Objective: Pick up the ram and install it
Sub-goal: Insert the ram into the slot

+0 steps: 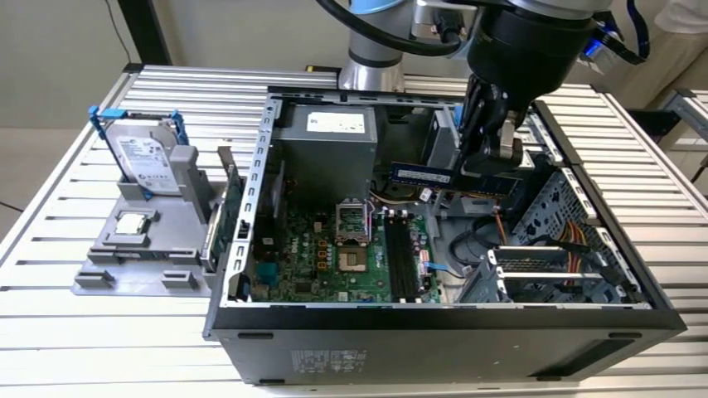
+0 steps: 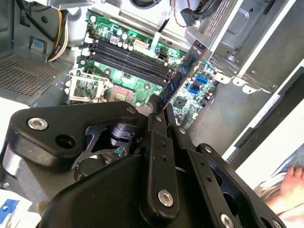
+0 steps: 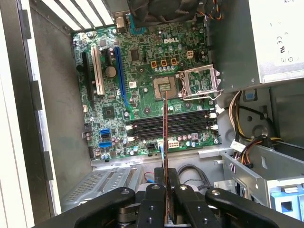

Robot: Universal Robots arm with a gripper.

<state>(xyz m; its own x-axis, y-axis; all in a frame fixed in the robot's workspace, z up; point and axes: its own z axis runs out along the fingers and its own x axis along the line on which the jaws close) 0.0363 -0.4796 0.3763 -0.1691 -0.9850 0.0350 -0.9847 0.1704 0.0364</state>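
First wrist view shows pincer [image 3: 166,189] clamping ram [image 3: 165,133].

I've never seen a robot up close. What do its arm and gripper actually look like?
The arm is a silver-grey tube ending in a thick black cylinder with blue trim. Black cables loop beside it. The gripper is matte black, built from flat, rounded bars linked at pivots and dotted with silver screws.

Slatted table [image 1: 66,348] under open computer case [image 1: 443,348] and grey stand [image 1: 138,269]
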